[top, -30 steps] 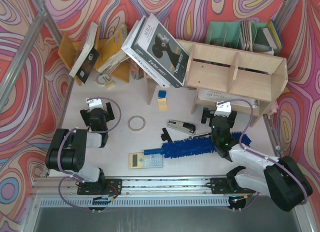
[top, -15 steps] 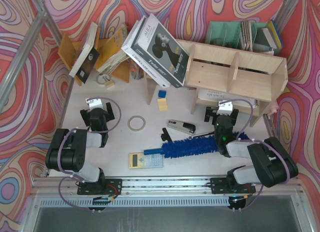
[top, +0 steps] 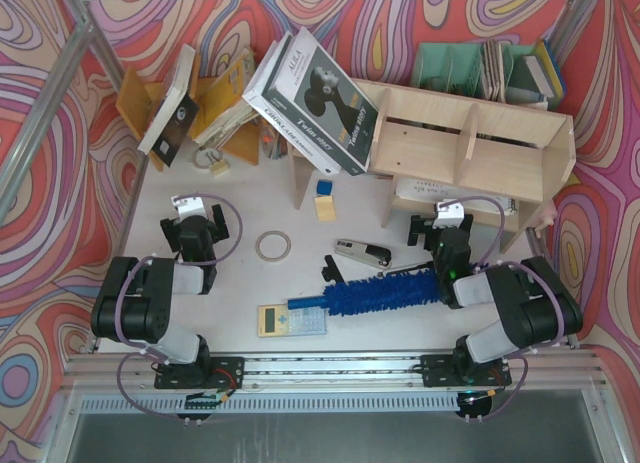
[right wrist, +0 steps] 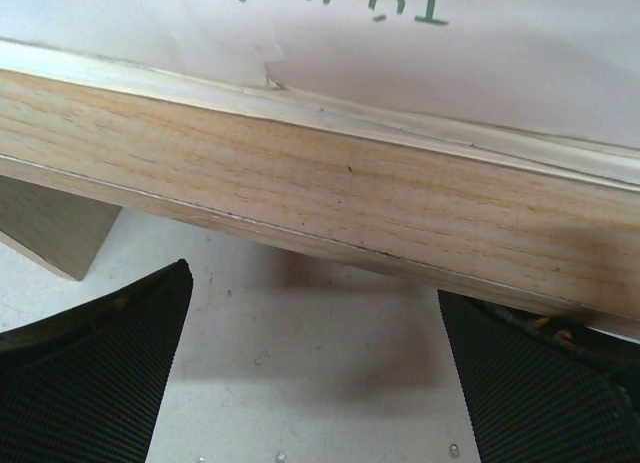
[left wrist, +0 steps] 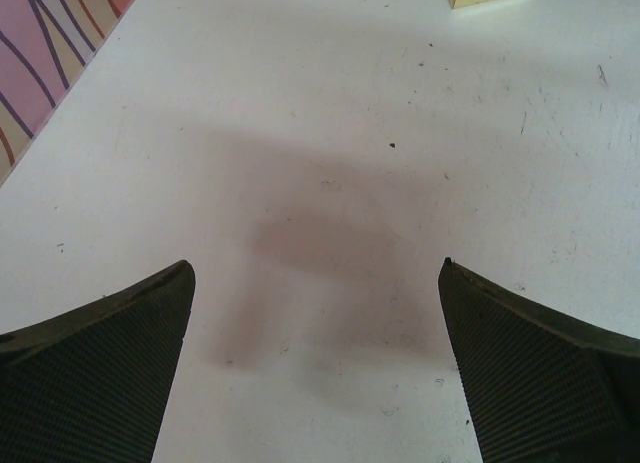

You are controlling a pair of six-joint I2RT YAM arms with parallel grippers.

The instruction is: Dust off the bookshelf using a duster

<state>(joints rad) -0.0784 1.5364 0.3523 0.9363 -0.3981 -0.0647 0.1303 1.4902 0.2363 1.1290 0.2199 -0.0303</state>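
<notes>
The bookshelf (top: 470,148), a long pale plywood unit with upright dividers, stands at the back right. The blue fluffy duster (top: 385,293) lies flat on the table in front of it, handle (top: 305,303) pointing left; its right end runs under my right wrist. My right gripper (top: 437,223) is open and empty just past the duster, close to the shelf's lower rail (right wrist: 330,193), fingers spread on either side of bare table (right wrist: 313,273). My left gripper (top: 193,213) rests open at the left, nothing between its fingers (left wrist: 315,268).
Near the duster lie a stapler (top: 362,251), a tape ring (top: 273,246), a calculator (top: 292,320) and a thin black pen (top: 333,269). Books (top: 315,88) lean on the shelf's left end. An orange book rack (top: 200,103) and a green file organiser (top: 480,68) stand at the back.
My right arm has folded in, its elbow swinging from the far right toward the middle, and its gripper has edged a little closer to the shelf. The left arm has not moved.
</notes>
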